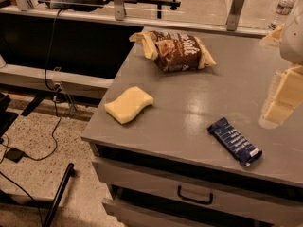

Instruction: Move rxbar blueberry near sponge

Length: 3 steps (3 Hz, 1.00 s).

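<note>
The rxbar blueberry (235,141), a slim dark-blue wrapper with white lettering, lies flat near the front edge of the grey counter (189,103), right of centre. The sponge (129,104), a pale yellow block with wavy sides, lies near the counter's left front corner, well apart from the bar. My gripper (283,96) hangs at the right edge of the view, above the counter and up and to the right of the bar, touching nothing.
A brown chip bag (176,51) lies at the back of the counter. A water bottle (283,8) stands at the far right back. A drawer with a black handle (195,196) sits below the counter front. Cables and a dark pole are on the floor to the left.
</note>
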Each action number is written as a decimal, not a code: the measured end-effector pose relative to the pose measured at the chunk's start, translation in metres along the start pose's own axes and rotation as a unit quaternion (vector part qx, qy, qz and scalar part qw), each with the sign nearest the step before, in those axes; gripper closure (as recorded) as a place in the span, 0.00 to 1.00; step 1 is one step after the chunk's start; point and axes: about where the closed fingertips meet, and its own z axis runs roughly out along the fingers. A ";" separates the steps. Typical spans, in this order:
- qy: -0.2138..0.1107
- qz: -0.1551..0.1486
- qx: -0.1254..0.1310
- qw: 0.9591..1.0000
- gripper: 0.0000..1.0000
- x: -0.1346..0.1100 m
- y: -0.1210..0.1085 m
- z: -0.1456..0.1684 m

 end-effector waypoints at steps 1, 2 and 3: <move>0.000 0.000 0.000 1.000 0.00 0.000 0.000 0.000; -0.003 0.004 -0.010 1.000 0.00 0.001 0.001 0.004; 0.016 0.035 -0.043 0.998 0.00 0.016 0.002 0.032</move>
